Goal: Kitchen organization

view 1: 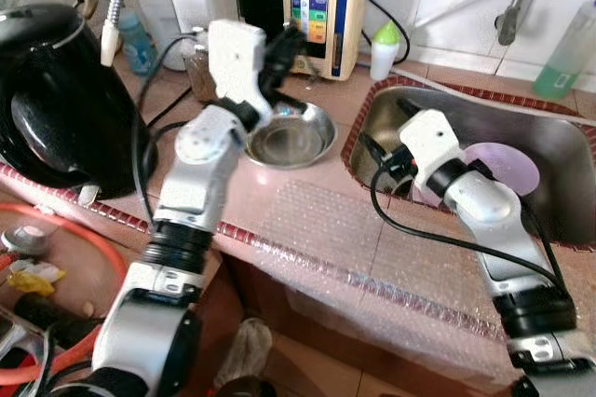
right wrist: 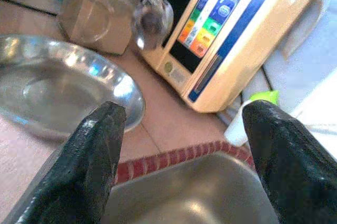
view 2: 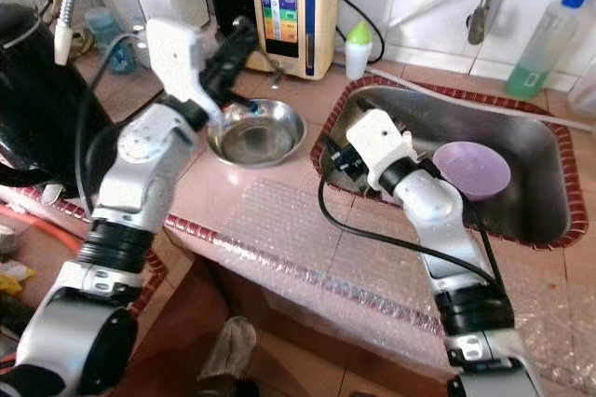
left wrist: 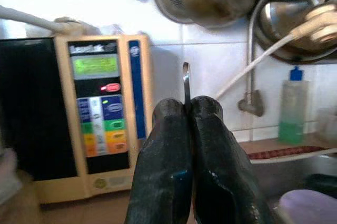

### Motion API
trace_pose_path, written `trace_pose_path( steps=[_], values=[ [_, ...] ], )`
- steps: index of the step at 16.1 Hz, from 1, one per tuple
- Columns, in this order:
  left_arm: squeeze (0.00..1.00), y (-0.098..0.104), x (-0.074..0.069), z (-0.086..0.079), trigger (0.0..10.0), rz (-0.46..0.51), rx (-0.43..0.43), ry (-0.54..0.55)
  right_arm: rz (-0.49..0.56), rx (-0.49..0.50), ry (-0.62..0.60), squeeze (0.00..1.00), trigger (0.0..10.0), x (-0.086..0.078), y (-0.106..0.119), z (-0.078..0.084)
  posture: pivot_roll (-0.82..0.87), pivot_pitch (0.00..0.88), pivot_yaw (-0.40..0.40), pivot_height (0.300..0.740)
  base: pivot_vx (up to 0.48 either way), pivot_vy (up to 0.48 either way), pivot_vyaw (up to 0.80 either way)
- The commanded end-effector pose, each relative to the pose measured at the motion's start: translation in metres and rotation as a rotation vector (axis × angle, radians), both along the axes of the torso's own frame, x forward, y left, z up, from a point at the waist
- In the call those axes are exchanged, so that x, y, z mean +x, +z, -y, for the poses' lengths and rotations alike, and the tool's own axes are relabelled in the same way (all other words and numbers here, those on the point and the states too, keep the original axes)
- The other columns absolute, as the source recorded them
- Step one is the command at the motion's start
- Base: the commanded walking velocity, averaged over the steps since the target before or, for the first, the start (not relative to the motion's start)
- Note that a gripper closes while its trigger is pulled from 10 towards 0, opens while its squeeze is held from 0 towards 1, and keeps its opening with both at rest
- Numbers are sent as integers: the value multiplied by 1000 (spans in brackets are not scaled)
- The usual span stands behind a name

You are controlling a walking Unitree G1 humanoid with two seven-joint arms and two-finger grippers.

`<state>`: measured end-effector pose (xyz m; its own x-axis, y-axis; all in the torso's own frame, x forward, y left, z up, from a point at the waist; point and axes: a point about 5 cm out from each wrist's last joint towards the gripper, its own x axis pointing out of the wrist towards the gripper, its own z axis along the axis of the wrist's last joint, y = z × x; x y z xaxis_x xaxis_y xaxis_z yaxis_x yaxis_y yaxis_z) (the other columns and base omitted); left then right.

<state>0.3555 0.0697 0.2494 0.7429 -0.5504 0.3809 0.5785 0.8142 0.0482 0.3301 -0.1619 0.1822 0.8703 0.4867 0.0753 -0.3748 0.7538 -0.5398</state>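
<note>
My left gripper (view 1: 284,50) hovers above the far rim of a steel bowl (view 1: 291,136) on the pink counter. It is shut on the thin handle of a metal spoon (left wrist: 186,79). The spoon (right wrist: 152,16) hangs bowl-end down above the steel bowl (right wrist: 58,87), in front of the beige water machine (view 1: 326,6). My right gripper (right wrist: 181,124) is open with nothing between its fingers. It sits low at the near left corner of the steel sink (view 1: 559,150), pointing toward the bowl. A purple plate (view 1: 507,166) lies in the sink behind the right wrist.
A big black kettle (view 1: 47,89) stands at the counter's left end. A glass jar (right wrist: 95,13) stands behind the bowl. A white bottle with a green cap (view 1: 385,47) and a green soap bottle (view 1: 568,52) stand by the wall. Bubble wrap (view 1: 345,229) covers the front counter.
</note>
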Motion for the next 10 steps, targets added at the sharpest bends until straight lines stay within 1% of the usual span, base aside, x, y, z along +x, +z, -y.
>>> trace_pose_path(
  steps=[1,4,5,6,7,10],
  values=[
    [0,9,-4,7,0,23,7,-42,31,-16,24,0,10000,2,3,-8,-90,0,83,740,0,0,0],
    [0,-2,-12,24,0,-30,33,-122,72,-49,57,0,10000,8,1,-23,-85,0,85,740,0,0,0],
    [0,-3,-14,26,0,-42,34,-132,78,-51,59,0,10000,10,1,-25,-85,0,85,740,0,0,0],
    [0,-7,-20,33,0,-58,44,-165,110,-71,49,0,10000,13,2,-31,-80,0,82,740,0,0,0],
    [0,-10,-22,36,0,-64,48,-173,113,-44,59,1000,10000,16,3,-34,-75,0,78,740,0,0,0],
    [0,-12,-24,38,0,-85,50,-179,146,-67,64,1000,10000,21,5,-42,-72,0,74,740,0,0,0]
  ],
)
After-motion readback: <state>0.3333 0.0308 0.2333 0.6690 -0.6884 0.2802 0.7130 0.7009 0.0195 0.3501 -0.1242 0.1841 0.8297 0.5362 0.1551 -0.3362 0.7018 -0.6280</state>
